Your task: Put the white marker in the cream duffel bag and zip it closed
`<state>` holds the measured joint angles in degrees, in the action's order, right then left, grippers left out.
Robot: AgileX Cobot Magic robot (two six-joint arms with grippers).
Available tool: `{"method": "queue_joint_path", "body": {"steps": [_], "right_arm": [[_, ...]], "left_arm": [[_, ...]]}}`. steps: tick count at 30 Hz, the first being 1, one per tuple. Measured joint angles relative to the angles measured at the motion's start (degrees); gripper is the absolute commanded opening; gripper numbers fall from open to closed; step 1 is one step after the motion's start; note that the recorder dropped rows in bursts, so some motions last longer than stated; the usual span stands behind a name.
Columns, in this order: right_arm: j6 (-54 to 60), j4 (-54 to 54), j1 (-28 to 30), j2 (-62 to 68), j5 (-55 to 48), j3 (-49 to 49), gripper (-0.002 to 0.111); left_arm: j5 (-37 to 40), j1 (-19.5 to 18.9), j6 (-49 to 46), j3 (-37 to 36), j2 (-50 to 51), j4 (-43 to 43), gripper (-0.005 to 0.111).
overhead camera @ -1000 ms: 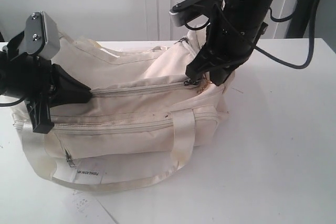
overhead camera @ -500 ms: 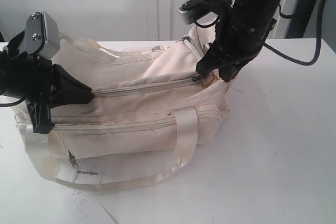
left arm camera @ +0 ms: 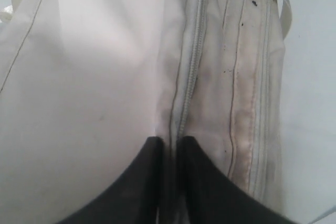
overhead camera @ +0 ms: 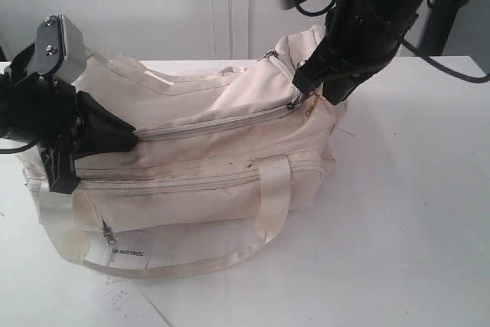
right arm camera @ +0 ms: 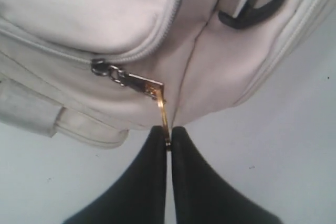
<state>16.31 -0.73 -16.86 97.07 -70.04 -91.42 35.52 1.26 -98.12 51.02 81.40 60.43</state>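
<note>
Your right tool (right arm camera: 168, 137) is clamped on the zipper pull (right arm camera: 144, 83); draw it along the track, not upward. Your left tool (left arm camera: 169, 142) pinches the other zipper end of the cream duffel bag (overhead camera: 199, 181) on the worktop's (overhead camera: 413, 212) left half; the white marker is unseen, probably inside.

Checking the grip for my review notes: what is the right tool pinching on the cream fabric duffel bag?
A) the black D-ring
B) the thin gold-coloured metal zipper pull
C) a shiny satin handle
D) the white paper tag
B: in the right wrist view the right tool is closed on the thin gold-coloured metal zipper pull attached to the cream fabric duffel bag.
</note>
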Motion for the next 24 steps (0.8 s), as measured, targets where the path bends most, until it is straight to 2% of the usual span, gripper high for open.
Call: {"method": "queue_joint_path", "body": {"steps": [2,4,10,15,18,20,24], "right_arm": [[1.04,-1.89,0.23,-0.92,0.0,0.19,0.0],[2.0,-3.38,0.23,-1.93,0.0,0.9,0.0],[3.97,-4.98,-1.56,-4.26,0.1,4.82,0.0],[5.79,-5.69,-3.92,-5.24,0.21,6.44,0.0],[6.16,-5.82,-4.47,-5.94,0.21,6.57,0.0],[6.25,-5.21,-4.47,-6.29,0.21,6.57,0.0],[6.37,-1.39,-4.47,-6.55,0.21,6.57,0.0]], "left_arm": [[0.28,0.0,0.0,0.0,-0.09,0.61,0.068],[0.41,0.0,0.24,0.0,-0.23,1.17,0.076],[0.69,0.0,0.25,0.0,-3.72,7.29,0.075],[6.69,0.21,-1.95,0.0,-6.17,15.87,0.073],[8.24,2.46,-4.12,0.0,-5.75,19.83,0.071],[7.82,5.34,-5.96,0.0,-4.91,20.84,0.071],[1.41,12.33,-10.59,0.0,-3.11,23.59,0.071]]}}
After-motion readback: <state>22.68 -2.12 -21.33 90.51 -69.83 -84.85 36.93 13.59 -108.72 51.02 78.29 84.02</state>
